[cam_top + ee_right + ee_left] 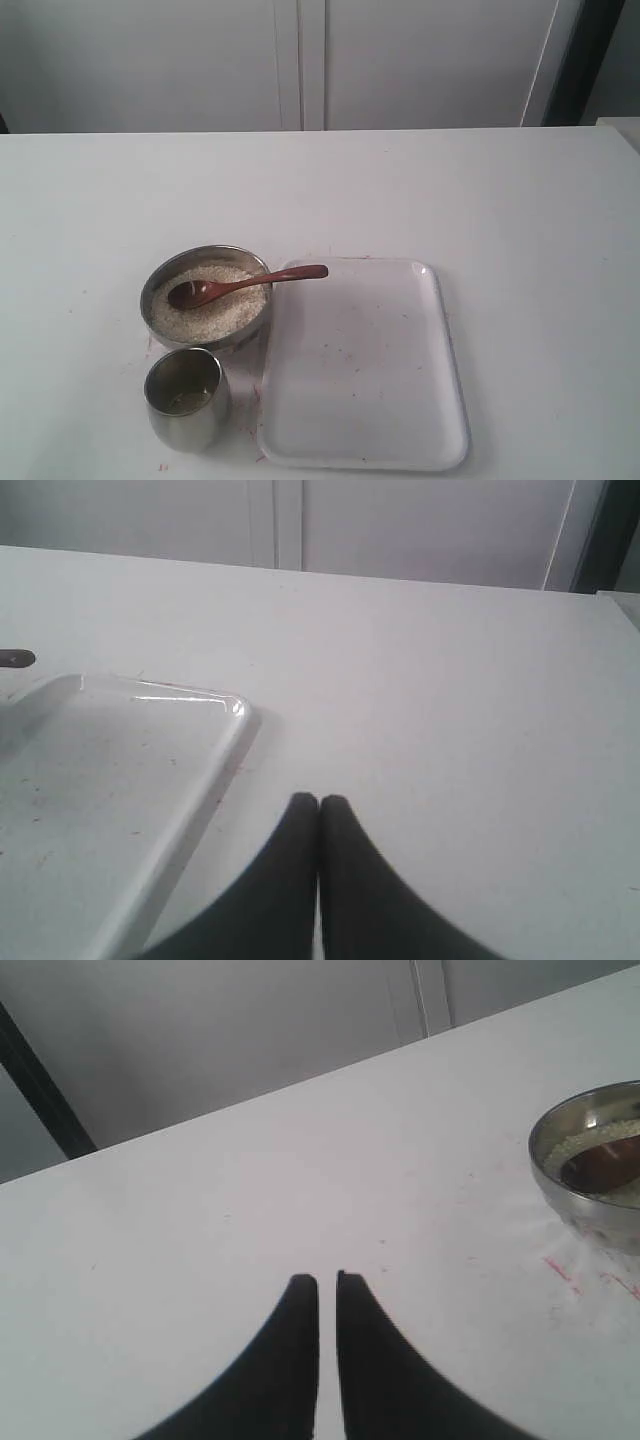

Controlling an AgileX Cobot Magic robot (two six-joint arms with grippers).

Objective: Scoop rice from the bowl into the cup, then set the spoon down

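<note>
- Over the white surface (450,190), the left tool (327,1278) hangs with its jaws drawn to a thin slit, gripping nothing. The right tool (319,800) is fully closed and empty near a corner of the tray (215,750).
- Closed jaws that reach the slim handle unopened would likely shove the spoon (235,287) off its perch.
- The spoon's head lies in the rice (215,312), its handle across the rim of the bowl (160,280) and over the tray's edge. A knock there could flick grains out.
- The cup (186,415) stands just beside the bowl. Its narrow mouth invites spills from a tilted scoop, and a brushing arm could tip it.
</note>
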